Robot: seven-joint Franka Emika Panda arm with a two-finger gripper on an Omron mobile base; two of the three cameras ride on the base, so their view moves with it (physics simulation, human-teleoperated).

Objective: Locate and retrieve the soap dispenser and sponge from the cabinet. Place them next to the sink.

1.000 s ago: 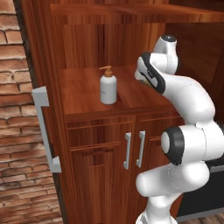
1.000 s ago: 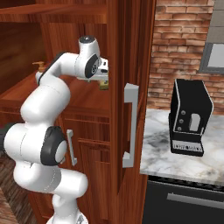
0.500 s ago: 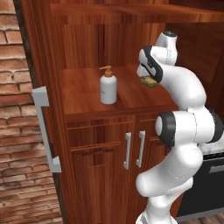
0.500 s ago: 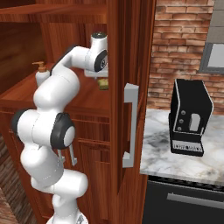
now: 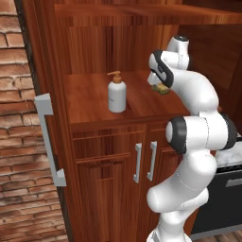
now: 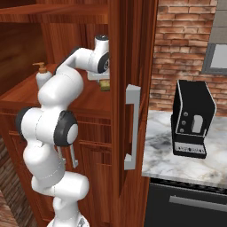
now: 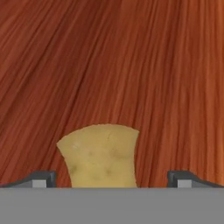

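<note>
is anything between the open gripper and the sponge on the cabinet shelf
Nothing visible. In the hand view the sponge lies on the bare wood shelf between the two fingertips of the open gripper, with a gap on either side.

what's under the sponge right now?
The sponge lies flat on the cabinet niche's wooden shelf, between the open gripper fingertips. Bare wood shows all around it. The patch of shelf directly beneath it is covered, so nothing there can be checked.
</note>
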